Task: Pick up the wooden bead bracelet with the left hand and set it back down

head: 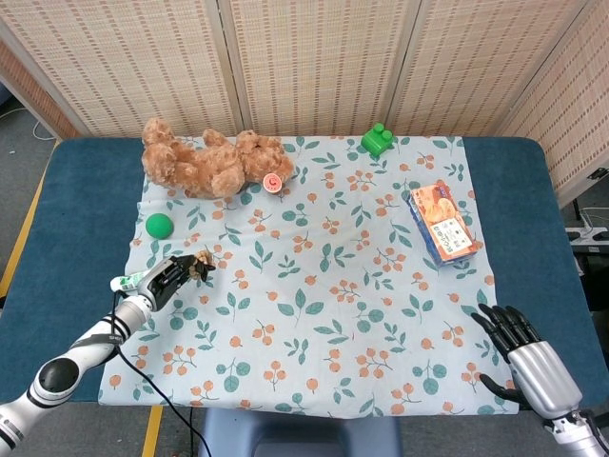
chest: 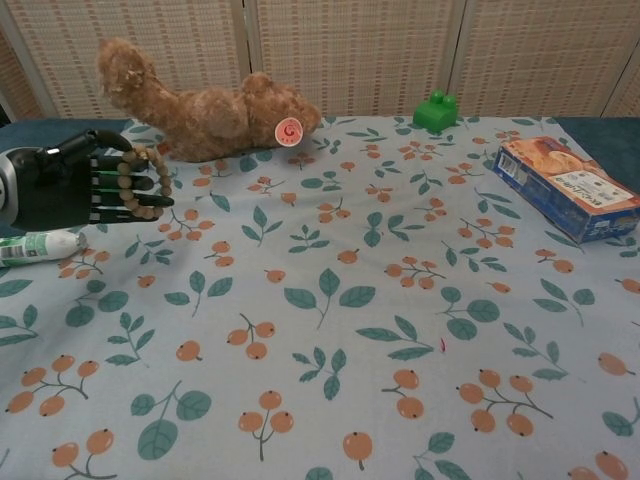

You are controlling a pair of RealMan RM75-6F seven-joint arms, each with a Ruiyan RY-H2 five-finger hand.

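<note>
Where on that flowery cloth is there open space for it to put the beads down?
The widest bare stretch is the cloth's middle, between the left hand holding the bead bracelet and the snack box. The near edge is bare too. The cloth's far left is crowded by the tube, green ball and teddy bear.

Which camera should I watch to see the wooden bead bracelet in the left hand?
Use the chest view: there the wooden bead bracelet shows large, its separate beads looped over the fingers of the black left hand. In the head view the bracelet is only a small brown clump at the hand's fingertips.
</note>
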